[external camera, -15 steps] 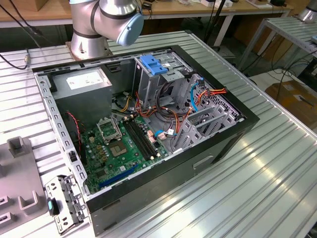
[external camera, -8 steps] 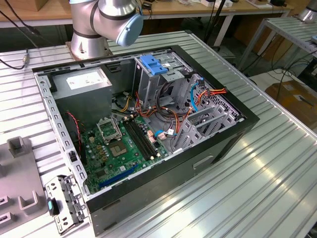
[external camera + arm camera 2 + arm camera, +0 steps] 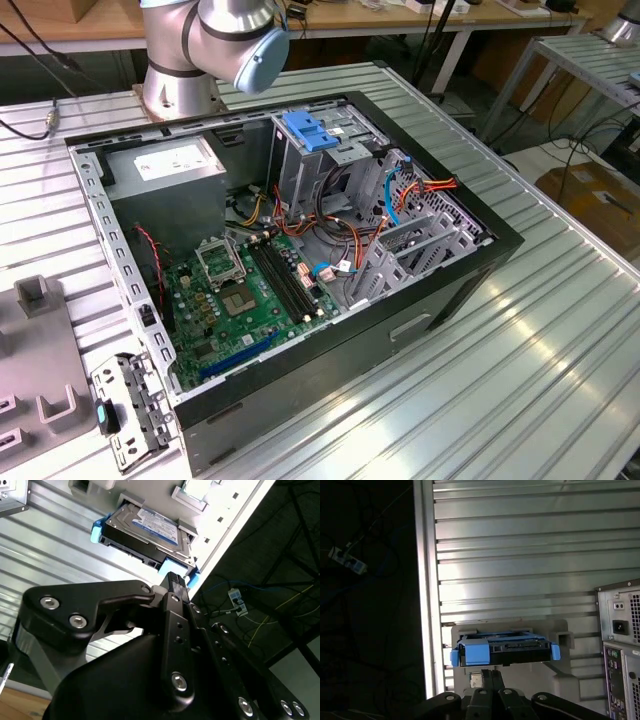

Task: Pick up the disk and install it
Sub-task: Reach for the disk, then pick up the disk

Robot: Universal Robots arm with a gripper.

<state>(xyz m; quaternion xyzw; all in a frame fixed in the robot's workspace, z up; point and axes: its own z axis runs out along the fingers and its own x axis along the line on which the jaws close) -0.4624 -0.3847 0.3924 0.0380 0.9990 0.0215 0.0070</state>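
Flat dark rectangular disk (image 3: 512, 652) framed by bright blue plastic carrier rails, lying on a pale grey plastic holder plate (image 3: 555, 677) at the desk's edge.

The ribbed aluminium desk (image 3: 520, 555) runs open beyond the disk, and its edge passes just beside the plate, with dark floor past it. The black metal computer case (image 3: 300, 385) lies open, showing a green circuit board (image 3: 250, 300). In both wrist views the black gripper (image 3: 174, 577) hovers close to the disk's blue-tabbed end, jaws together on nothing. A smooth label covers the disk's silvery top.
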